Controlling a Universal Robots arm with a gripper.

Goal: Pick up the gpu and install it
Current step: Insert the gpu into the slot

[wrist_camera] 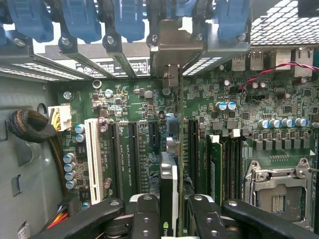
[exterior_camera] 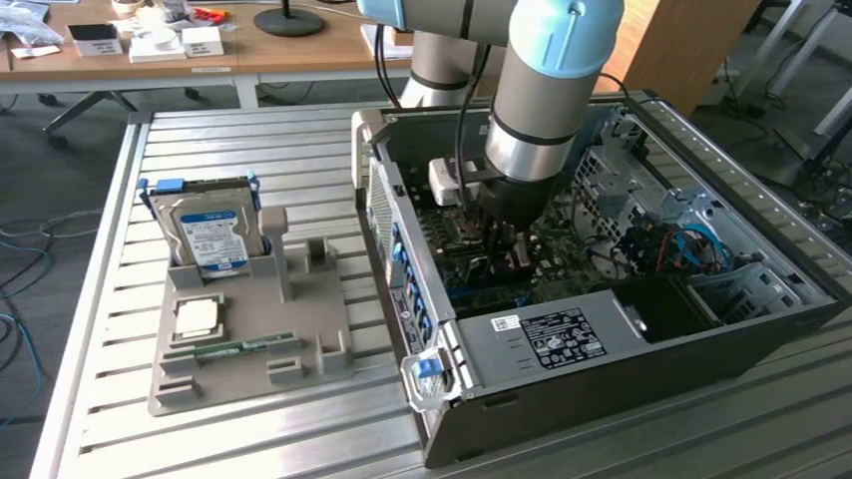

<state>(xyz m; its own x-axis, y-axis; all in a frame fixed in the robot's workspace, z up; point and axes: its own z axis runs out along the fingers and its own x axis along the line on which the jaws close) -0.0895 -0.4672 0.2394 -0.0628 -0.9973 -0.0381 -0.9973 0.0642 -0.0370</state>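
Note:
In the wrist view the gpu [wrist_camera: 169, 184] stands edge-on between my fingers [wrist_camera: 144, 214], a thin card with a black and silver cooler. Its silver end bracket [wrist_camera: 172, 47] sits at the case's rear slot openings, among the blue latches [wrist_camera: 79, 20]. My gripper [wrist_camera: 172, 216] is shut on the card, directly over the black expansion slots of the green motherboard [wrist_camera: 139, 144]. I cannot tell whether the card's edge is in a slot. In the exterior view my gripper [exterior_camera: 508, 242] reaches down into the open computer case [exterior_camera: 600, 379], near its rear wall.
A grey holder [exterior_camera: 299, 299] on the slatted table carries a hard drive [exterior_camera: 207, 235], a CPU chip [exterior_camera: 198, 317] and a memory stick [exterior_camera: 246, 346]. Inside the case are a white slot [wrist_camera: 93, 154], memory modules [wrist_camera: 215, 169], a CPU socket [wrist_camera: 276, 191] and a sleeved cable [wrist_camera: 30, 124].

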